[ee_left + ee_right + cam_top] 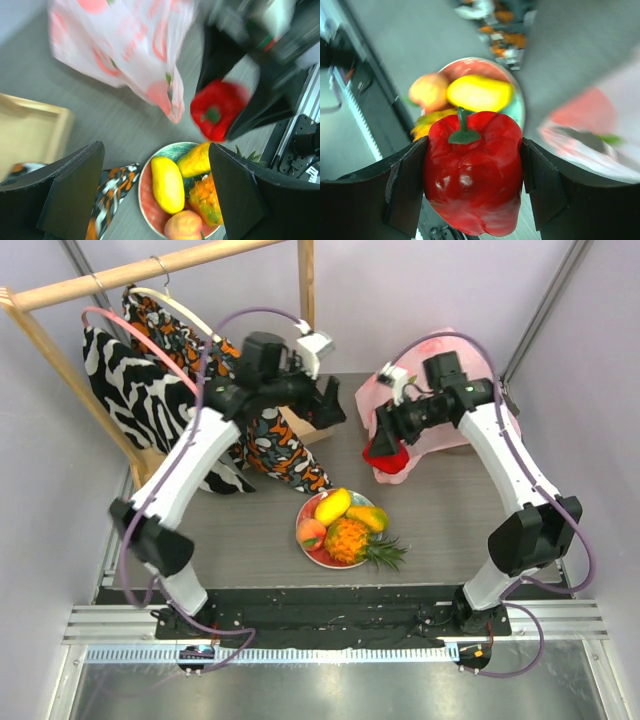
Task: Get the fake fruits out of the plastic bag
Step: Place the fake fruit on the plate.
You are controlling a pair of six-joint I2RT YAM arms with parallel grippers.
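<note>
Right fingers (402,190) clamp the red pepper (472,175) across its broad shoulders, mid-air beside the plastic bag (125,45). Glossy, light, likely hard plastic: could squirt out. Left fingers (72,192) spread wide, empty, aimed toward the plate (145,200) of fruits (167,185). Bag's too blurred to see inside.

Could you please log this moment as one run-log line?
left gripper: open, empty | right gripper: shut on red pepper | bag: not held | plate: four fruits

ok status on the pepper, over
Right gripper shut on red pepper, out of the plastic bag. Left gripper open, empty. Four fruits on plate. Nothing seen between pepper and plate.
</note>
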